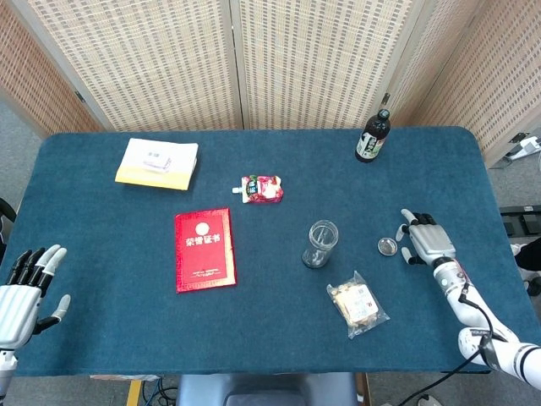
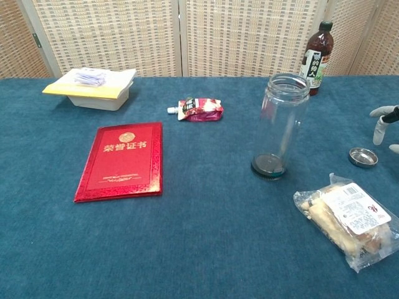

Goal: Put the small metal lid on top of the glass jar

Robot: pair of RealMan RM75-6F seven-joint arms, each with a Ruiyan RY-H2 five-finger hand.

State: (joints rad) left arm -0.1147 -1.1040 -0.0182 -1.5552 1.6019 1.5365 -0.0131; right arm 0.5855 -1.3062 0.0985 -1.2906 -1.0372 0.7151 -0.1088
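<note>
One small metal lid (image 1: pixel 387 246) lay flat, likely light and slippery. Right hand (image 1: pixel 425 238) hovered beside it, fingers spread, empty; pinch its rim.

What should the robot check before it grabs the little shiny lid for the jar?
1. Small metal lid lies free on the table: ok.
2. Right hand is open, beside the lid, not touching: ok.
3. Glass jar stands upright, mouth open: ok.
4. Snack bag is clear of the path from lid to jar: ok.
5. Left hand is open and far away: ok.
6. Lid fits the jar mouth: cannot tell.
</note>
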